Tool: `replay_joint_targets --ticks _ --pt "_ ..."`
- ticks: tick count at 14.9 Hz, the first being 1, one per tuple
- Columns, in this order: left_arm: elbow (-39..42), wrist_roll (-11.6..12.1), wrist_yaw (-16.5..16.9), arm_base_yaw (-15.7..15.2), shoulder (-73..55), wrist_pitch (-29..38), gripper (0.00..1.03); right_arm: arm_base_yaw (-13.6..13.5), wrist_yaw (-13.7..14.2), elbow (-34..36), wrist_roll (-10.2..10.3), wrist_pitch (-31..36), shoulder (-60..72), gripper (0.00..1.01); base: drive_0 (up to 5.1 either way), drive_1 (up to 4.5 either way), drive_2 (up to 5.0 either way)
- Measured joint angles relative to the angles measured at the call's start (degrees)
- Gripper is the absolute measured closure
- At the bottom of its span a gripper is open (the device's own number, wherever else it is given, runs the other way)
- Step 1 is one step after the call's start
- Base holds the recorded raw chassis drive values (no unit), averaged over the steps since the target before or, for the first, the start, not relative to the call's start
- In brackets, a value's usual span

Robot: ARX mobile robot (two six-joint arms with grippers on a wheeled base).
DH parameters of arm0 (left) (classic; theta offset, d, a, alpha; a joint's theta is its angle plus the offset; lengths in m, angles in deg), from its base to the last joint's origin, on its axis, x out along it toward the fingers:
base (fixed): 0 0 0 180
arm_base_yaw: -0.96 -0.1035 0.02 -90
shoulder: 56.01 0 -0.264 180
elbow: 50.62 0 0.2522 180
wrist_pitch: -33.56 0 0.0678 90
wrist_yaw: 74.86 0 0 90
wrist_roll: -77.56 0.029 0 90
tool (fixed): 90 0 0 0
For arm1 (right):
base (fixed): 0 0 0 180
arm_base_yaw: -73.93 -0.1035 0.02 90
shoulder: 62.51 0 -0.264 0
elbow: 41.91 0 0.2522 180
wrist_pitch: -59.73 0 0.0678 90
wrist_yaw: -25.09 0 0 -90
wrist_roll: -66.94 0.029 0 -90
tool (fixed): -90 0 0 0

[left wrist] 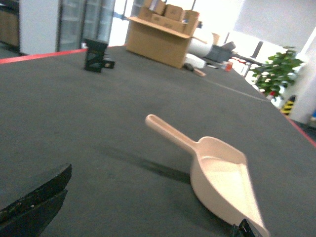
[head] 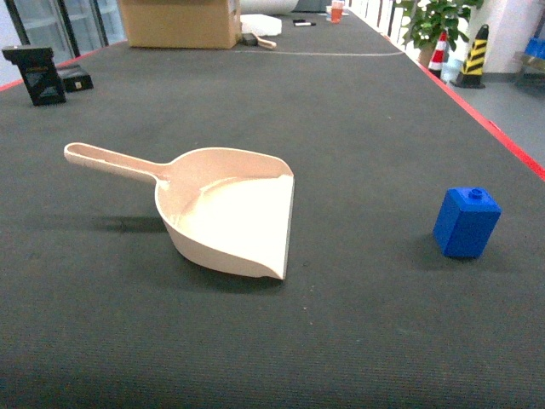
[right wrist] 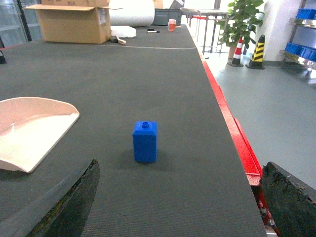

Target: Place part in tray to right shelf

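The blue part [head: 466, 223] stands upright, stud on top, on the dark table mat at the right. It also shows in the right wrist view [right wrist: 145, 141], ahead of my right gripper [right wrist: 180, 200], which is open and empty, well short of the block. The beige tray [head: 226, 209] lies in the middle of the table, handle pointing back-left, lip facing right, with nothing in it. My left gripper [left wrist: 140, 217] is open and empty, with the tray [left wrist: 222, 177] ahead and to its right. The tray's lip [right wrist: 29, 131] lies left of the part. The right shelf is in view. Neither gripper shows in the head view.
The table's red right edge [head: 494, 128] runs close to the part, with a drop to the floor beyond [right wrist: 232, 133]. A cardboard box [head: 179, 21] stands at the far end, and a black stand [head: 38, 75] at the far left. A plant and a striped cone [head: 473, 55] stand off the table.
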Motion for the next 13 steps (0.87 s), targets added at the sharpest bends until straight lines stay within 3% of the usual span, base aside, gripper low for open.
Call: replay_joint_targets --ticks 1,2,3,4,6,7,8,11,13 --pt "-1.62 -0.94 -7.50 4.00 -4.09 -2.51 0.05 0.00 0.02 0.00 0.00 -0.02 0.00 0.03 0.0 0.00 0.0" --pt "-3.43 -2.10 -12.41 6.84 -10.49 -0.87 0.05 0.00 0.00 0.00 0.00 -0.02 0.00 0.03 0.0 0.00 0.0" --pt "-5.51 -4.87 -13.20 6.84 -17.11 3.45 0.05 0.00 -0.02 0.00 -0.02 0.04 0.00 0.03 0.0 0.00 0.0" --pt "-8.92 -12.17 -9.49 4.52 -28.72 13.22 0.05 0.00 0.00 0.00 0.00 -0.02 0.00 0.03 0.0 0.00 0.0" --pt "-15.06 -25.66 -2.47 1.66 -48.11 26.36 0.05 0.00 0.00 0.00 0.00 0.00 0.00 0.03 0.0 0.00 0.0" --pt "-18.27 -32.83 -1.03 0.26 -58.66 32.06 0.05 0.00 0.00 0.00 0.00 0.00 0.00 0.03 0.0 0.00 0.0" --pt "-21.03 -37.81 0.61 -0.35 -66.69 35.93 0.05 0.00 0.00 0.00 0.00 0.00 0.00 0.03 0.0 0.00 0.0" --pt "-29.46 -47.45 5.07 -1.27 -87.19 44.72 0.05 0.00 0.02 0.00 0.00 0.00 0.00 0.03 0.0 0.00 0.0" --pt "-36.11 -52.43 4.07 -2.69 -98.20 46.86 0.05 0.00 0.00 0.00 0.00 0.00 0.00 0.03 0.0 0.00 0.0"
